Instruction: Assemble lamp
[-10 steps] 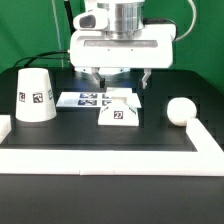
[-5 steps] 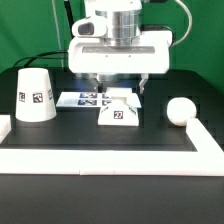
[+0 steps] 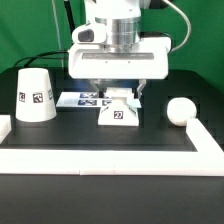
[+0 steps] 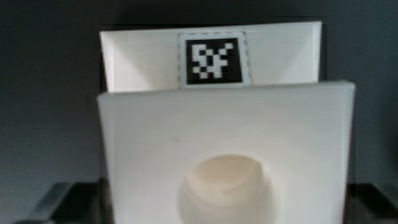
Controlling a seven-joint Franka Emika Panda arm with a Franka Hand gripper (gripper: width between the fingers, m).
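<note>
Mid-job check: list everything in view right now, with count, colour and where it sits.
lamp base: one, white, tagged, middle of the table, directly under the gripper; it fills the wrist view.
lamp shade: one, white, tagged, standing wide end down at the exterior view's left.
bulb: one, white, at the exterior view's right, apart from the base.
marker board: one, white with black tags, flat behind the base.
table: one, black.
rail: white raised border along the table's front and sides.
backdrop: green, behind.
gripper: one, open, fingers on either side of the base.
arm: one, white, above the gripper.
</note>
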